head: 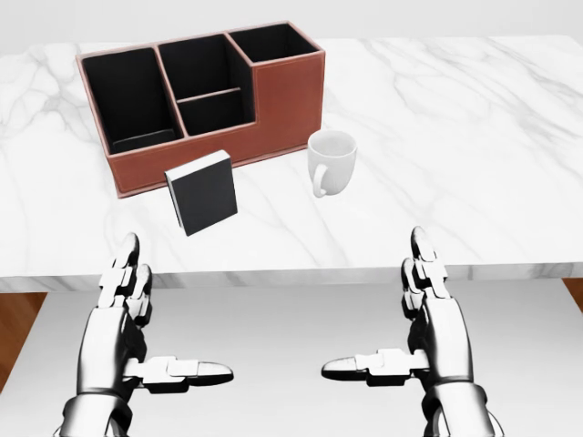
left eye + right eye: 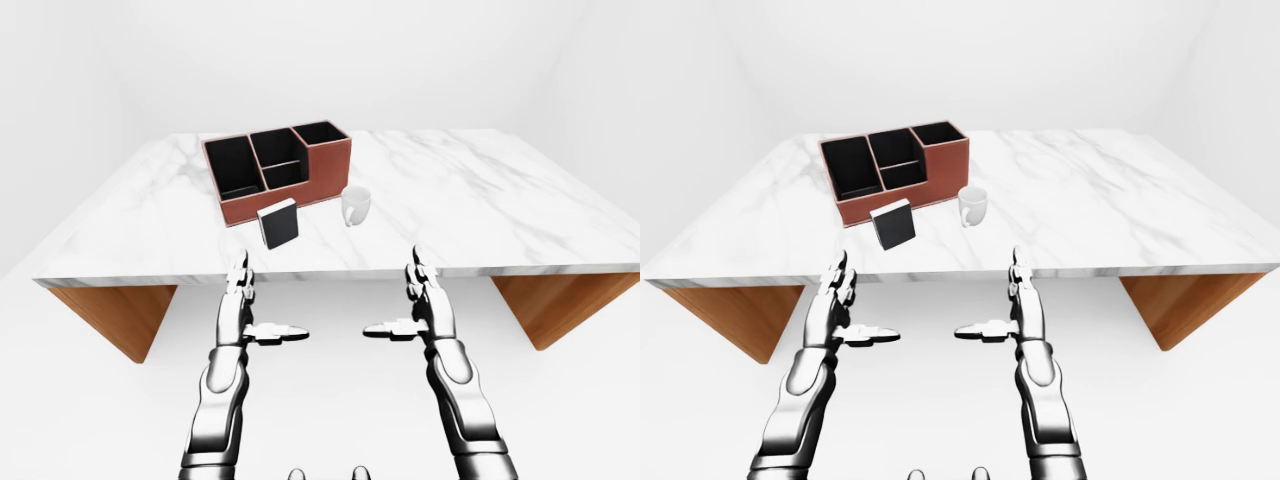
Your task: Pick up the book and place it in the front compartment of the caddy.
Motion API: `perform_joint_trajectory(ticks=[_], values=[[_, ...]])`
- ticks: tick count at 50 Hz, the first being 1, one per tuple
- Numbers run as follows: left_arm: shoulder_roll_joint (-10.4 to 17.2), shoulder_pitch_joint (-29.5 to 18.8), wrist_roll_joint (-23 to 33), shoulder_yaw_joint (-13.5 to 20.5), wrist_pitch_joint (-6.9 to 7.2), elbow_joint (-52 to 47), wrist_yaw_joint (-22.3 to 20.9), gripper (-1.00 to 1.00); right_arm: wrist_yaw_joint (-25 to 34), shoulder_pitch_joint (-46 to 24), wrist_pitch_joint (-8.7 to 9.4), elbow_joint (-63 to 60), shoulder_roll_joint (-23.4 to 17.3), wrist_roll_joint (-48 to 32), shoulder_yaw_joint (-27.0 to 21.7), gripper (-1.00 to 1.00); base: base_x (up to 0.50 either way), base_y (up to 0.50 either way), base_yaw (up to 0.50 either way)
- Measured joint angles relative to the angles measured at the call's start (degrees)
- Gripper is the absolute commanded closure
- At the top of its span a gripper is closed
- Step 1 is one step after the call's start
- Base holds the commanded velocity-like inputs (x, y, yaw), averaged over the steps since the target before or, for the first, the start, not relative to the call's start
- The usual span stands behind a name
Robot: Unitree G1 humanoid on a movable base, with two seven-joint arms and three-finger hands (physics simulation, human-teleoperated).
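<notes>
Pre-grasp stage: nothing picked up yet. The black hardcover book with white page edges (image 1: pixel 201 192) stands upright on the white marble tabletop (image 1: pixel 474 137), just beside the reddish-brown leather caddy with black compartments (image 1: pixel 196 100); a white ceramic mug (image 1: pixel 331 160) sits to its right in the head view. My left robot hand (image 1: pixel 137 328) and right robot hand (image 1: pixel 414 319) hover short of the tabletop edge, fingers spread wide, empty. Next I judge the left hand must reach forward to the book.

Left hand (image 1: pixel 127 319) and right hand (image 1: pixel 428 314) hover open, thumbs pointing inward.

Marble table (image 1: pixel 474 137) — caddy (image 1: pixel 273 114), book (image 1: pixel 202 193), mug (image 1: pixel 332 160).
</notes>
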Motion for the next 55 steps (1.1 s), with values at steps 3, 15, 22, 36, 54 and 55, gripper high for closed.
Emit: perform_joint_trajectory(ticks=[3, 15, 22, 36, 54, 55], values=[[0.24, -0.10, -0.17, 0.47, 0.04, 0.05, -0.30, -1.00, 0.29, -0.10, 0.21, 0.06, -0.20, 0.34, -0.46, -1.00, 0.00, 0.00, 0.00], [0.66, 0.43, -0.44, 1.33, 1.61, -2.21, -1.02, -1.00, 0.75, 0.55, 2.03, -2.76, -0.57, 0.81, -1.19, -1.00, 0.00, 0.00, 0.00], [0.69, 1.15, -0.41, 1.44, 2.92, -4.55, -1.39, -1.00, 0.71, 1.31, 3.77, -6.10, -0.57, 0.67, -1.33, -1.00, 0.00, 0.00, 0.00], [0.78, 2.84, -0.40, 1.75, 4.83, -11.55, -2.23, -1.00, 0.59, 2.31, 4.68, -13.00, -0.52, 0.72, -1.57, -1.00, 0.00, 0.00, 0.00], [0.76, 4.61, -0.29, 2.86, 4.83, -21.24, -3.54, -1.00, 1.14, 3.59, 4.68, -25.40, -0.41, 0.88, -1.79, -1.00, 0.02, 0.00, 0.00], [0.76, 4.92, -0.30, 2.92, 4.83, -21.53, -3.60, -1.00, 1.28, 3.94, 4.68, -26.01, -0.39, 1.03, -1.81, -1.00, 0.50, 0.00, 0.00]])
